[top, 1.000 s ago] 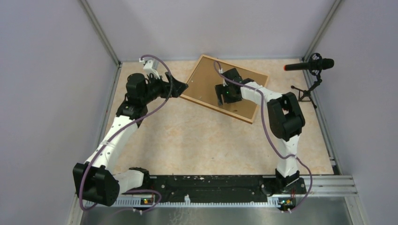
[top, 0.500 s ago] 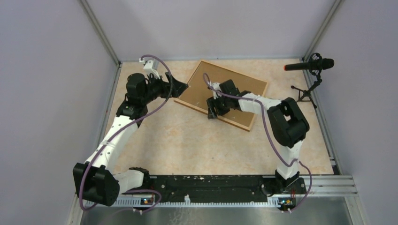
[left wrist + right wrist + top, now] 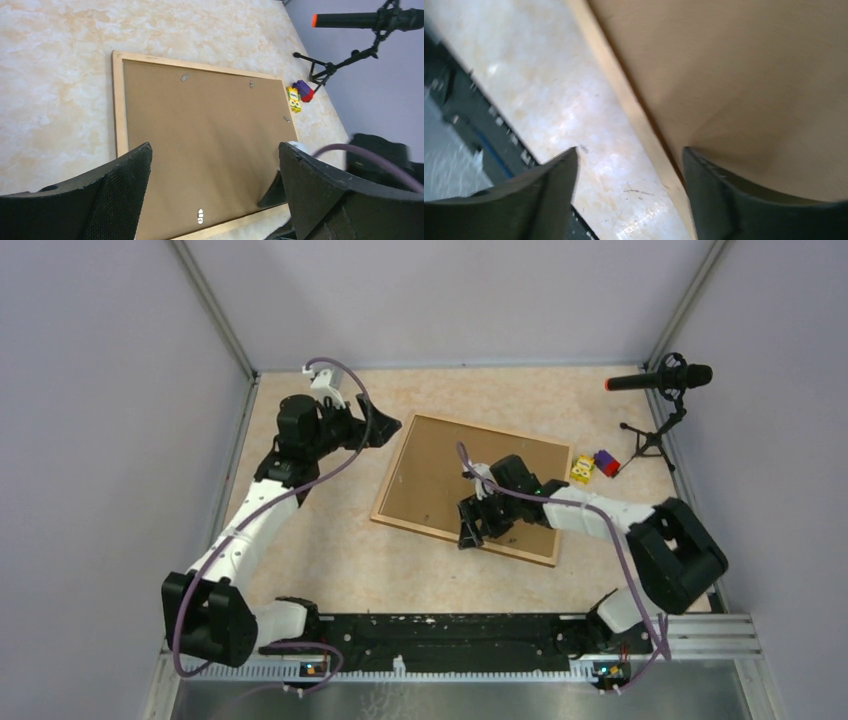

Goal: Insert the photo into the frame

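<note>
Within the last second the frame [image 3: 392, 468] had been dragged off the back of the table [image 3: 330, 550], turned a little, and now lay flat near the middle, back side up with its brown backing board [image 3: 440, 475] showing. The right gripper [image 3: 476, 536] sat at the frame's near rail, jaws partly apart and wider than the rail, one finger over the table and the other over the board, so it looked hooked on and not clamped. The left gripper [image 3: 388, 428] hung spread wide just beyond the frame's far left corner, touching nothing. The photo could not be seen in any view; whether it lay under the board could not be told. The pull had uncovered a yellow block [image 3: 582, 469] and a purple-and-red block [image 3: 606, 462] just off the frame's far right corner, with the microphone stand [image 3: 652, 435] near them. The task looked early, since the board probably still had to come out. Room was tight on that right side; bare table lay open to the left and in front
</note>
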